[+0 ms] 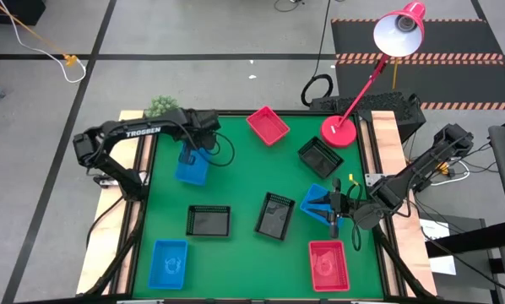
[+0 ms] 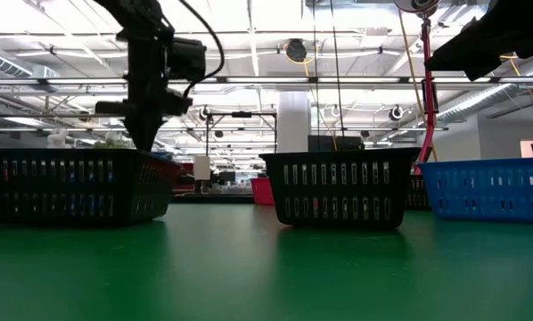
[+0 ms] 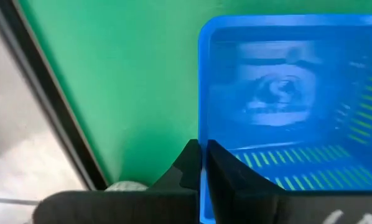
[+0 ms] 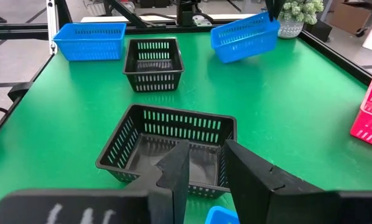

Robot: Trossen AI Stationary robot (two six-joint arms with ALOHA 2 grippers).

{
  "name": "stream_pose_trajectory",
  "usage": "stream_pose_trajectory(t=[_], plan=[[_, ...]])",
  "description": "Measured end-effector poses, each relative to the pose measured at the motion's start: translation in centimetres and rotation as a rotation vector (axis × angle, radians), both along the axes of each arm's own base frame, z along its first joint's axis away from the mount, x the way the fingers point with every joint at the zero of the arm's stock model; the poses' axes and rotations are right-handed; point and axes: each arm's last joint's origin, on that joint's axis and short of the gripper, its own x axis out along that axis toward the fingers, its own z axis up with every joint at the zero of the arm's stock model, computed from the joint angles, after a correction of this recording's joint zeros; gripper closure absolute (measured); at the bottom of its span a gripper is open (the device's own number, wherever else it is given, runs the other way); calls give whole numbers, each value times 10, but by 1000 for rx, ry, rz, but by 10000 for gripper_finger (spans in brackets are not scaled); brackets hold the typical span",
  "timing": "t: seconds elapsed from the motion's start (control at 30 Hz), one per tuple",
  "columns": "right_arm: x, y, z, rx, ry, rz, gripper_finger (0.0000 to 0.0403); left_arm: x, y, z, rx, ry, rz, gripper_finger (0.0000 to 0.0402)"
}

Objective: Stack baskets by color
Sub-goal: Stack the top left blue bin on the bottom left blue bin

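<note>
Left gripper, jaws closed on the rim of a tilted blue basket near the desk's far-left corner; an edge-only pinch may let it swing or slip when carried.

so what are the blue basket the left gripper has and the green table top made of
Blue perforated rectangular basket: looks like moulded plastic, glossy, with slotted walls and a sheen on its floor. Green table top: seems a smooth matte mat or painted board; which one is unclear. Left gripper is shut on the basket's rim.
</note>
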Motion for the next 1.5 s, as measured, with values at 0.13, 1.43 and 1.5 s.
stream_pose_trajectory(t=[0.13, 1.43, 1.5], plan=[[0, 0, 0, 0, 0, 0, 307, 5, -5, 22, 8, 1, 15, 395], [0, 0, 0, 18, -4, -7, 307, -90, -135, 159, -374, -395, 101, 397], [0, 0, 0, 18, -4, -7, 307, -90, -143, 159, -415, -386, 102, 397]])
